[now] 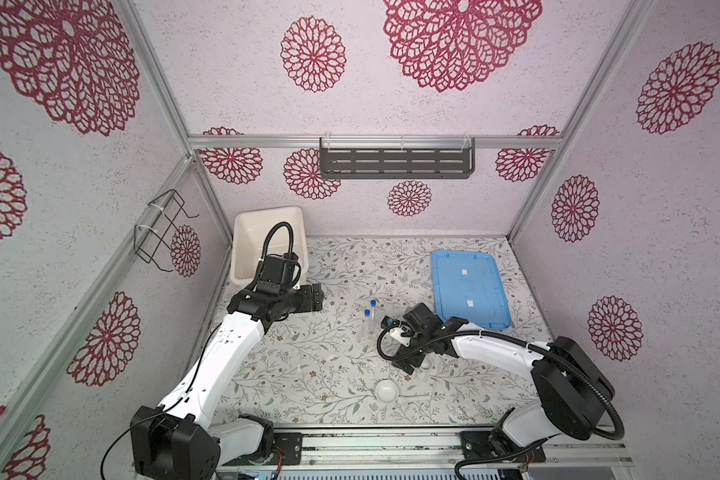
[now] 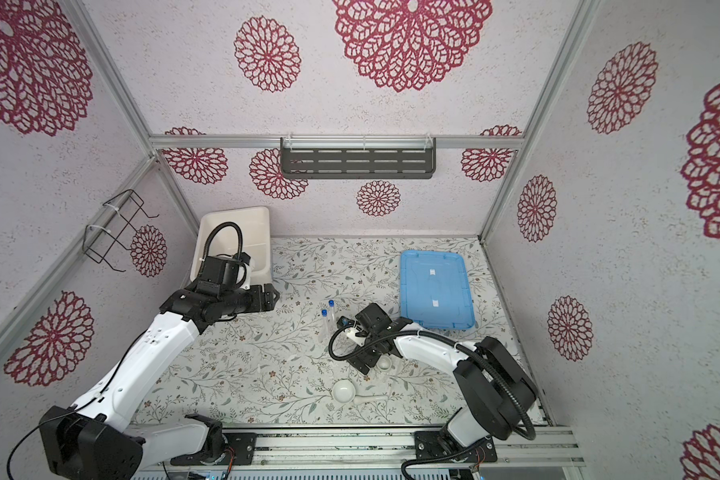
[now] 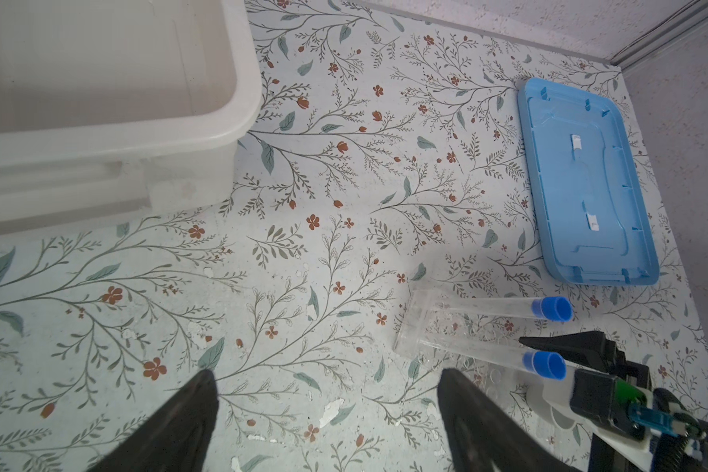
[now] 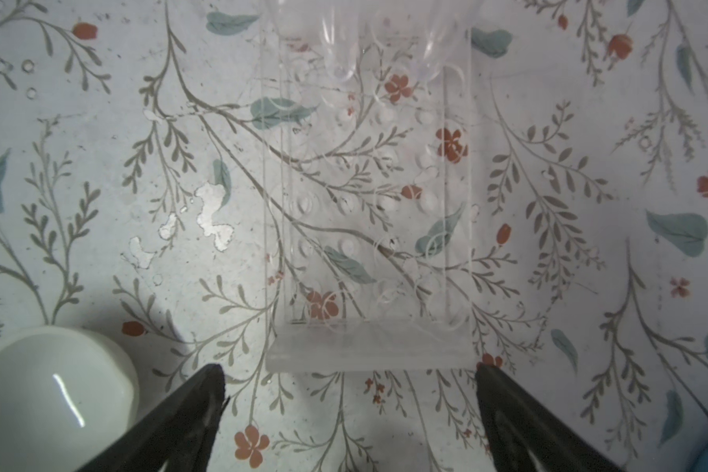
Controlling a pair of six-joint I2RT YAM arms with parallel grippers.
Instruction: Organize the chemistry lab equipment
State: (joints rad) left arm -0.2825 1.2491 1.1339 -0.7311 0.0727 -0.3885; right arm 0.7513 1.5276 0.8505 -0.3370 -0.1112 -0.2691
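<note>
Right gripper [image 4: 350, 371]: spread wide and empty, its fingers either side of the near end of the clear rack [image 4: 368, 204], above it; no contact that I can see.
Left gripper [image 3: 327, 372]: released, holding nothing, over bare desk [image 3: 344, 245] beside the white tub [image 3: 238, 102].
Tubes [image 3: 552, 308]: both blue-capped, standing in the rack's far end, mid-desk, near the blue lid [image 3: 589, 184].
Side bowl [image 4: 50, 400]: just beside one right gripper finger.
Front bowl [image 1: 386, 392]: near the desk's front edge, the white stick [image 1: 416, 398] lying close against it.
Risk, rack: it is light and slick-looking. A pinch on one end alone could make it skid or tip (the tubes load the other end).
Risk, tubes: if the rack tilts they may lean out or drop. The right arm's wrist parts pass close to one cap and could brush it.
Risk, side bowl: a finger closing or shifting sideways could knock it.
Risk, seeing: the rack's clear edges are hard to read against the floral print, so the aim may be off.
Writing: none legible. Two small white patches on the lid look blank.
</note>
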